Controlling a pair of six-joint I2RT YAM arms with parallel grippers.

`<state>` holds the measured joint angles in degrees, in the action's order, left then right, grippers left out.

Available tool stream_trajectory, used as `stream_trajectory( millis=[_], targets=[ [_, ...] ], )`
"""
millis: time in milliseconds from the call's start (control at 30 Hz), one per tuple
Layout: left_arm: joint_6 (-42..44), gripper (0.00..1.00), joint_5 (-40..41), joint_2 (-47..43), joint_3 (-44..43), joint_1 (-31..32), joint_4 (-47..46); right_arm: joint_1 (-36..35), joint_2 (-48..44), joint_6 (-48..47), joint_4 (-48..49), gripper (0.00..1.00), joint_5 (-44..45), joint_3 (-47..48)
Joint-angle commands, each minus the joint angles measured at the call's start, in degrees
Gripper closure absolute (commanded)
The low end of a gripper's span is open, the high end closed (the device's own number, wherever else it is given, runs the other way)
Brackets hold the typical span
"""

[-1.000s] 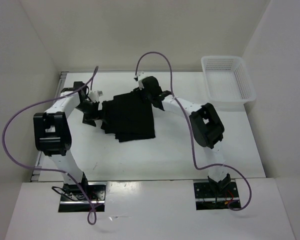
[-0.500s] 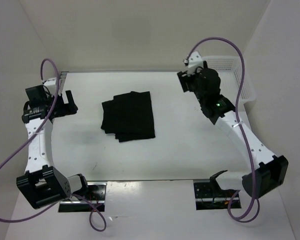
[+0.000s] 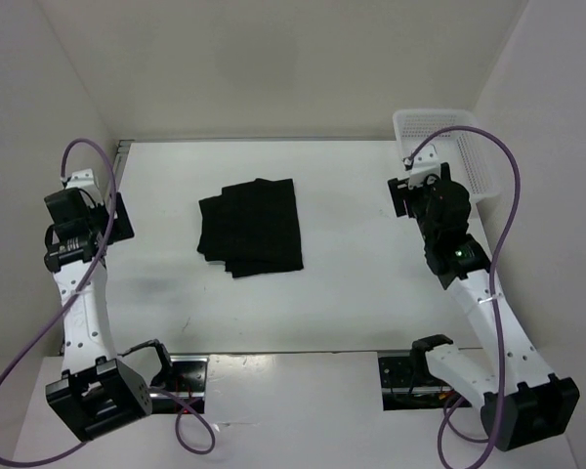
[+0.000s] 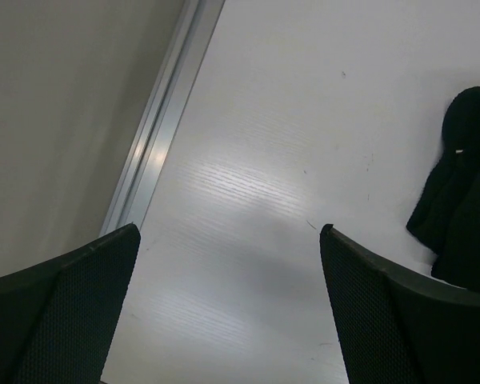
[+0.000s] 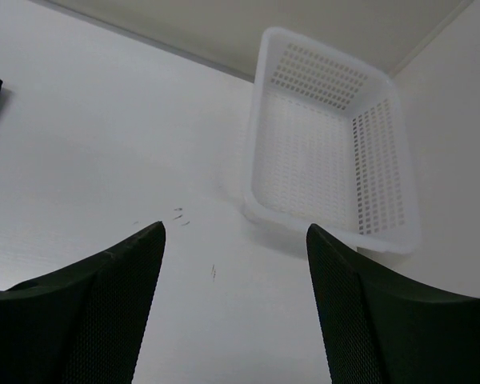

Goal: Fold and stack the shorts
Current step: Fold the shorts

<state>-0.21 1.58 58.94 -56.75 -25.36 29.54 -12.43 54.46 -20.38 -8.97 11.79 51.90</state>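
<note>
As we read the scene, counter: white, carrying the shorts left of its middle and a basket at its far right corner.
Shorts: black, folded into a compact rectangle lying flat, with stepped layers along the near left edge. We cannot tell whether this is one pair or several stacked.
Progress: the folding looks done to us. We see no loose shorts anywhere, so little seems left beyond perhaps squaring the uneven edges.
Basket: white plastic mesh, nothing visible inside, well apart from the shorts.
Left fingers: spread wide, gripping nothing, above bare counter near its left edge, well apart from the shorts.
Right fingers: spread fairly wide with nothing between them, touching nothing, above the counter near the basket.
Label mark: a tiny pale fleck on the shorts' edge, caught by the left wrist view.
</note>
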Motion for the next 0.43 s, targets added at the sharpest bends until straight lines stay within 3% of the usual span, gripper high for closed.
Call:
stream_trajectory(
  millis=[0, 400],
  targets=[
    [0.2, 0.00, 1.2, -1.7, 1.1, -0.3, -2.4, 1.1, -2.6, 1.1, 1.2, 0.24, -1.8, -2.4],
    [0.2, 0.00, -1.8, -4.0, 2.8, -0.3, -2.4, 1.6, -5.8, 2.3, 0.6, 0.22, -3.5, -6.4]
  ],
)
